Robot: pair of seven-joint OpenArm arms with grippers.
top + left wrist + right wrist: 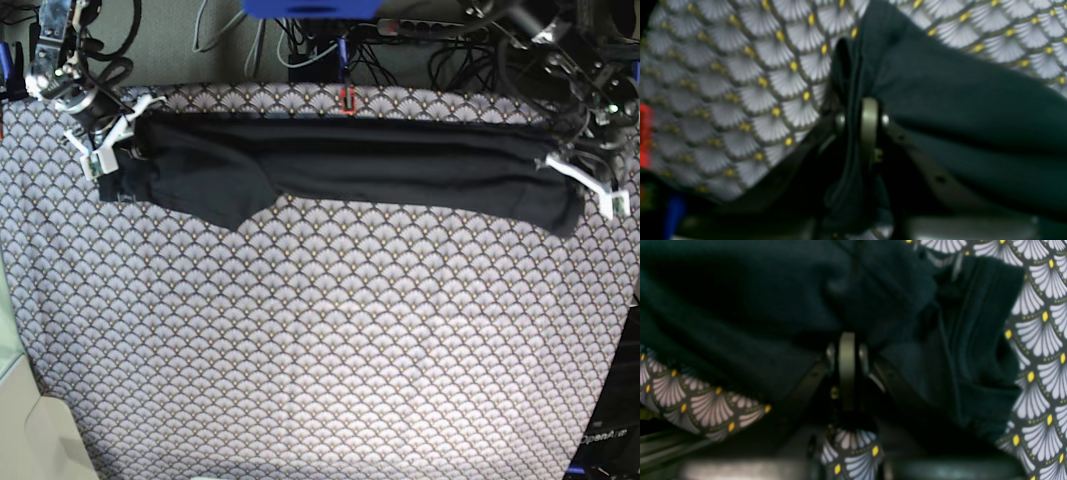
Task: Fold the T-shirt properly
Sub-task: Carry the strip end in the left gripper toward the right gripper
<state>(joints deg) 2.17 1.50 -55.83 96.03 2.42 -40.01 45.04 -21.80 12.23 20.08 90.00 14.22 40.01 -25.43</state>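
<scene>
The black T-shirt (360, 165) stretches between the two claws, left claw (578, 175) and right claw (112, 135) each pinching one end.

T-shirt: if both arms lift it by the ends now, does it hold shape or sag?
Likely sags: the T-shirt is soft cloth, already bunched into folds at the left pincer. It probably weighs little, since thin pinches at the left and right pincer hold it. It may drag the tablecloth; a bit of patterned cloth shows by the right pincer.
</scene>
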